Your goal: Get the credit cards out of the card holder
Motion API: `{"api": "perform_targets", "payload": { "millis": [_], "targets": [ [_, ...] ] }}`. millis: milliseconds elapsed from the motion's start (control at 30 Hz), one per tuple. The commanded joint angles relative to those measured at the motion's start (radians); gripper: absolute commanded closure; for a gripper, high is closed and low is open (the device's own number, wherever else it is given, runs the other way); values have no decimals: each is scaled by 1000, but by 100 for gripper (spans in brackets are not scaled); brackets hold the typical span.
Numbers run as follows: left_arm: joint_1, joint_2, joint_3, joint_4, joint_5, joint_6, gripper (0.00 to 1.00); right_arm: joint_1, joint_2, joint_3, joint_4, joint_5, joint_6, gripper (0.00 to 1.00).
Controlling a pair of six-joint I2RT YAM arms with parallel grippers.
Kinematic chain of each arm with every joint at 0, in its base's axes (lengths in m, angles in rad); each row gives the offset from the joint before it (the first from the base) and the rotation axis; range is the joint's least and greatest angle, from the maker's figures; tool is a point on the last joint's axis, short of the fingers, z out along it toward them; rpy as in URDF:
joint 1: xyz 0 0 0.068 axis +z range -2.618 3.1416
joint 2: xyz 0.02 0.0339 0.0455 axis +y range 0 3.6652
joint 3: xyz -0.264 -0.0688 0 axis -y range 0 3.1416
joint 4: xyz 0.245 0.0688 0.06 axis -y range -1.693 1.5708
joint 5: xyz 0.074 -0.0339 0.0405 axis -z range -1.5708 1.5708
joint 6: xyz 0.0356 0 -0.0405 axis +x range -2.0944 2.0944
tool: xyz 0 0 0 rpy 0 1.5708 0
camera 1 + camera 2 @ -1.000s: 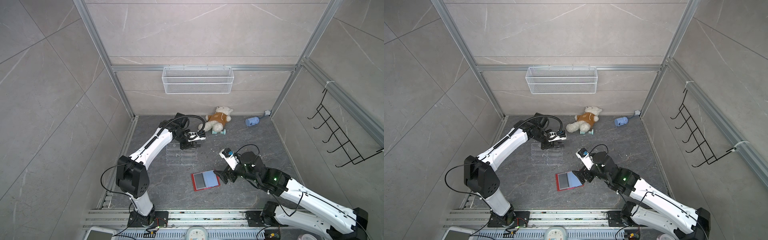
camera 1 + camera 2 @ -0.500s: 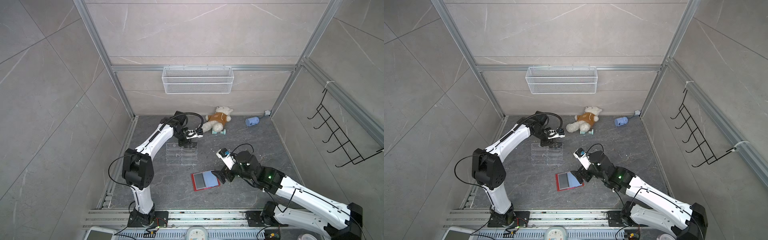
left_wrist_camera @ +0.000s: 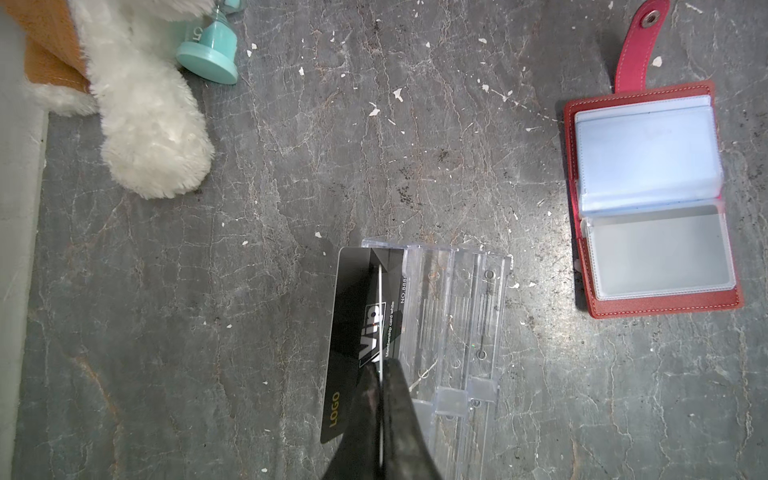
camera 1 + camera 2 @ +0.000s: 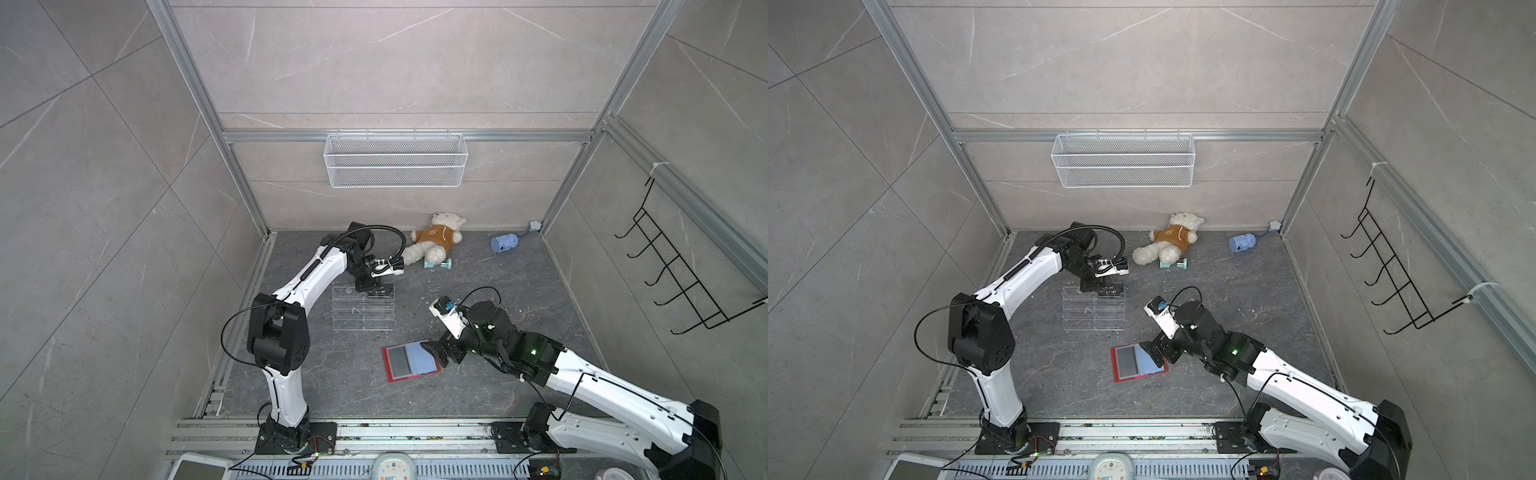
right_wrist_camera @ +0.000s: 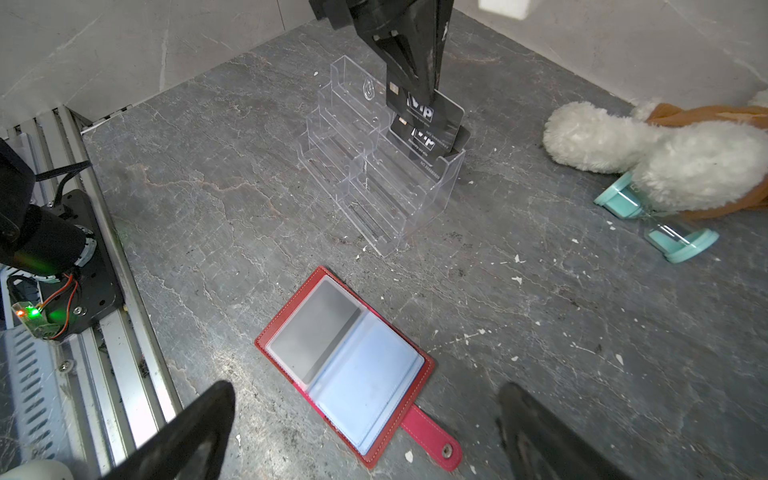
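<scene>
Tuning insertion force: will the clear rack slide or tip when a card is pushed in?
Probably slides first: the clear rack looks light and stands loose on the smooth floor. Tipping seems less likely, since its stepped base is broad. Likely rigid but brittle.

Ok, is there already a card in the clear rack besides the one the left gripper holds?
Yes, a second Vip card stands in the rack's top tier, just below the card pinched in the left gripper.
</scene>
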Motion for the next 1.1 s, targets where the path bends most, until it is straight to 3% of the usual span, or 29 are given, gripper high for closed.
{"api": "perform_targets", "payload": {
  "millis": [0, 1067],
  "targets": [
    [10, 11, 40, -16, 18, 21, 100, 1, 3, -6, 10, -13, -12, 0],
    [11, 74, 46, -21, 74, -28, 100, 1, 38, -5, 6, -32, -14, 0]
  ]
}}
